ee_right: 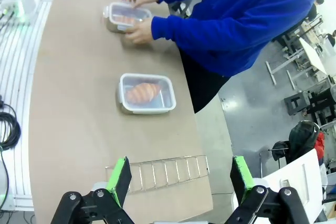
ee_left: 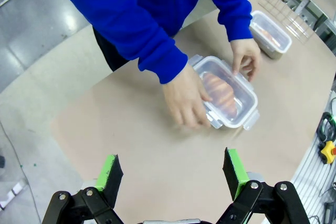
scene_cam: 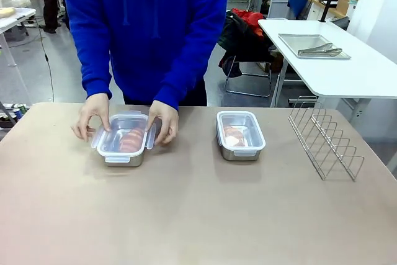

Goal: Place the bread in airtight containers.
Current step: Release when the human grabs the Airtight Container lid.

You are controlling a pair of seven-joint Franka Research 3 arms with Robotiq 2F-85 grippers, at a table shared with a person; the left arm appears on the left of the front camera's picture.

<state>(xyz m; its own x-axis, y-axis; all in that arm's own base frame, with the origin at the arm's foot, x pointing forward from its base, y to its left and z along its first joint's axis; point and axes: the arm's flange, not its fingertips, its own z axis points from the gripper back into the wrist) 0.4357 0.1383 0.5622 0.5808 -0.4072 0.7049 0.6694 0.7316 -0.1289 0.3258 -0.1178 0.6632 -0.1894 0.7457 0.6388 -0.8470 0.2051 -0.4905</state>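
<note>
Stainless tins on a beige tabletop (scene_cam: pixel 186 215), two of them, each with a croissant inside and a clear lid on top. From the front view, the tin on the picture's left (scene_cam: pixel 123 139) sits near the far edge with the person in the blue sweater right behind it. Both of the person's hands are on it: one hand (scene_cam: pixel 93 116) on the lid's left side, the other hand (scene_cam: pixel 164 121) on its right side, fingers curled over the snap tabs. You can see the croissant (scene_cam: pixel 129 141) through the lid, golden-brown and lying lengthwise in the tin.

The second tin (scene_cam: pixel 240 134) stands alone, a bit right of center and well apart from the first one, nobody touching it. Its croissant (scene_cam: pixel 233 136) shows through the lid too. The lid looks seated flat, though I can't tell if the tabs are snapped down.

Over on the right side of the tabletop there's a wire rack (scene_cam: pixel 325 139), empty slots, standing apart from both tins.

Left gripper (ee_left: pixel 172 174) hangs above the tabletop on the robot's side of the tin the person is handling, fingers spread wide with nothing between them. Right gripper (ee_right: pixel 180 178) is the same deal, fingers wide apart and empty, hovering over the wire rack end of the tabletop, with the untouched tin farther out ahead of it.
</note>
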